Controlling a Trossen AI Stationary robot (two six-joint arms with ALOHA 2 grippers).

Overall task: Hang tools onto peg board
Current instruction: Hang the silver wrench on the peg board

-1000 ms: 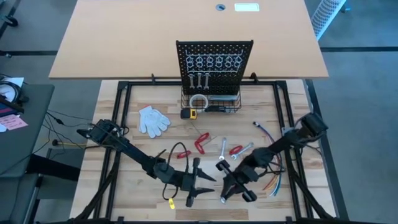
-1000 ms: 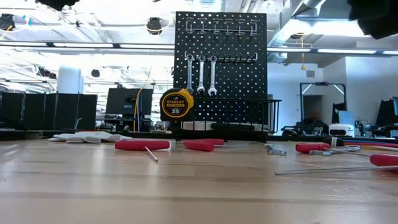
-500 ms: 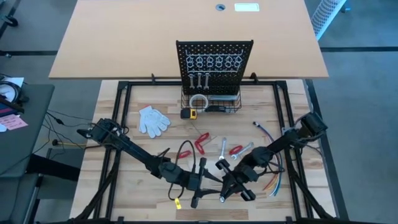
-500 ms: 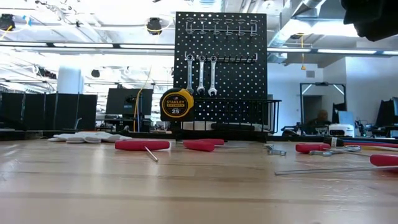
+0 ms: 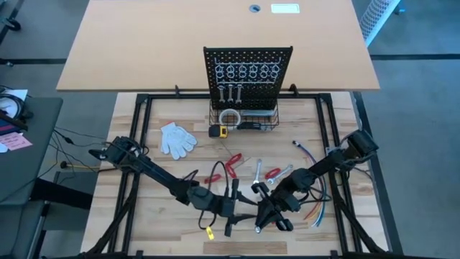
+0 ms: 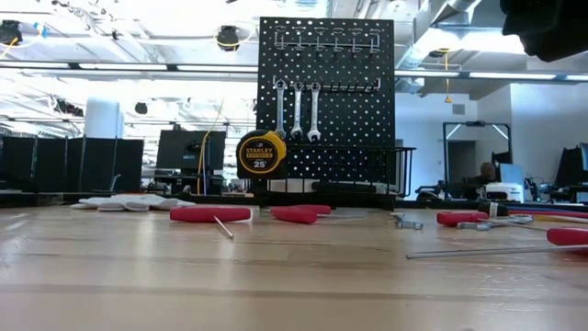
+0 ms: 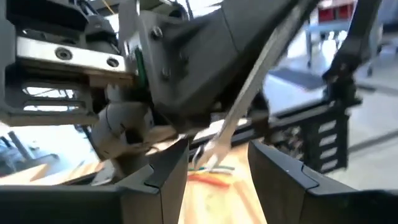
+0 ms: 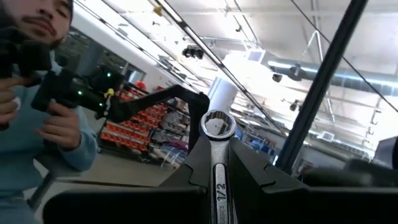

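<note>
1. The right gripper sits high over the near tabletop, well in front of the peg board. Its fingers are clenched on a silver wrench – ring end up, shaft tilted.
2. The left gripper reaches in just beside it, fingers apart, flanking the wrench's lower open end without gripping it.
3. Three wrenches hang on the peg board; red-handled screwdrivers and more wrenches lie on the tabletop between the peg board and the grippers.
4. Since a second ago, the left gripper has edged toward the right one – already close beside it then. The right gripper has barely shifted.
</note>
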